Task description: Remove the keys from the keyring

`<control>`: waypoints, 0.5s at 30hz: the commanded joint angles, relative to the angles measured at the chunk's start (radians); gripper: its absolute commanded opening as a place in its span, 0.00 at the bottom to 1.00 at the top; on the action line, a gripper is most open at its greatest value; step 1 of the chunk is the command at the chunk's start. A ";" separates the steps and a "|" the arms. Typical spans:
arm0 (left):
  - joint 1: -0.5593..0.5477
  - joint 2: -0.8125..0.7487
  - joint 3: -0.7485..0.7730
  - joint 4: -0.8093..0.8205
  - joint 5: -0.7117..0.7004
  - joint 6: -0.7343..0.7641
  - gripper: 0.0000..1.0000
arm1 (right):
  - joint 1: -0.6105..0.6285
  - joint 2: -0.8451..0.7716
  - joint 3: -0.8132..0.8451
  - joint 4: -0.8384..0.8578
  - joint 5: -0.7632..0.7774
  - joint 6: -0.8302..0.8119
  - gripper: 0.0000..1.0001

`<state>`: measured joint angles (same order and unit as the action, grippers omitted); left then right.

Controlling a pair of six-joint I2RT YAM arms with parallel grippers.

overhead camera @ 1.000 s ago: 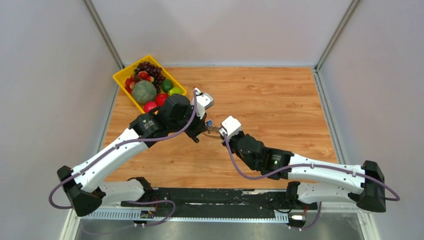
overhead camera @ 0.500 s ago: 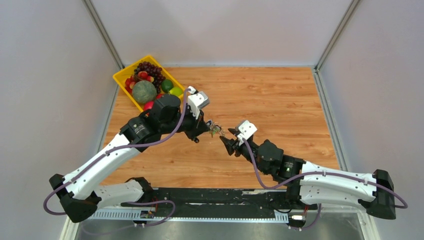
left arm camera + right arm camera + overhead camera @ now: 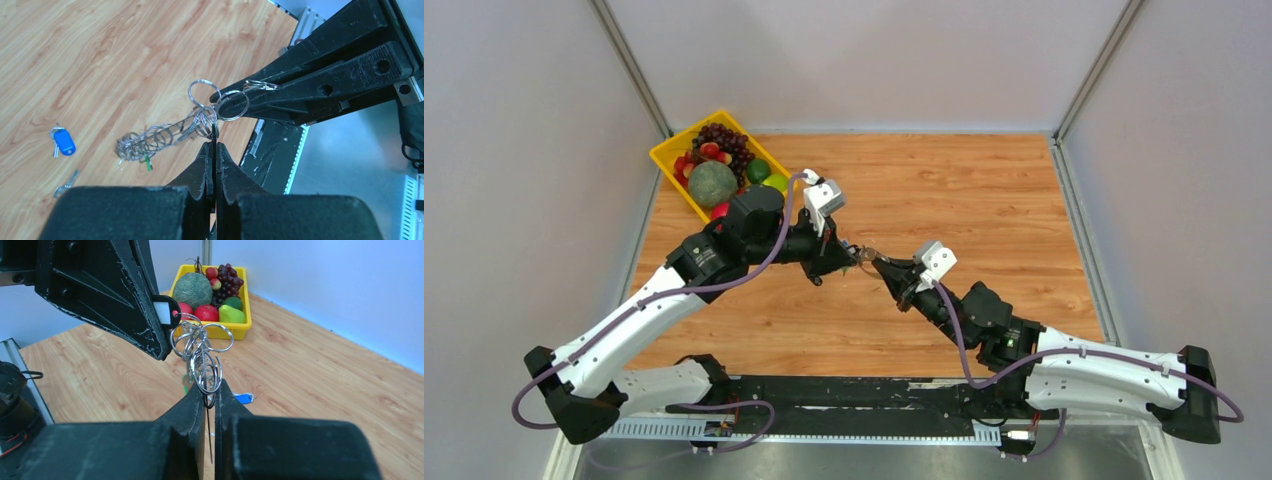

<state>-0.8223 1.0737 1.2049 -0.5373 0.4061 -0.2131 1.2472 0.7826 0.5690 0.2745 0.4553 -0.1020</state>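
I have open wood across the table's (image 3: pixel 1004 190) far and right side. The middle is crowded: left gripper (image 3: pixel 851 257) and right gripper (image 3: pixel 880 265) meet nearly tip to tip, the keyring (image 3: pixel 205 117) strung between them. The fruit tray (image 3: pixel 660 158) blocks the far-left corner; a blue-tagged key (image 3: pixel 64 142) lies below.

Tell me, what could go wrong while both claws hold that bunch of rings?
1. The left claw and right claw pinch only thin wire by their tips, so the rings could slip and drop onto the table.
2. The tips sit very close together and might bump.
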 commanded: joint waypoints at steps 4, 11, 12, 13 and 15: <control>0.002 -0.009 0.002 0.087 0.046 -0.035 0.00 | -0.001 -0.015 -0.005 0.055 -0.012 -0.018 0.00; 0.014 -0.034 -0.059 0.077 -0.063 -0.052 0.32 | 0.000 -0.004 0.014 0.048 0.005 -0.172 0.00; 0.022 -0.041 -0.067 0.077 -0.075 -0.053 0.34 | 0.000 -0.002 0.014 0.054 -0.008 -0.201 0.00; 0.027 -0.047 -0.089 0.080 -0.081 -0.054 0.37 | 0.000 -0.001 0.015 0.056 -0.029 -0.240 0.00; 0.042 -0.068 -0.130 0.101 -0.084 -0.059 0.41 | 0.001 0.003 0.022 0.057 -0.052 -0.312 0.00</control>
<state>-0.8051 1.0515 1.1301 -0.4805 0.3603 -0.2493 1.2472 0.7860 0.5690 0.2817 0.4480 -0.2462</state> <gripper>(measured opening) 0.374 0.034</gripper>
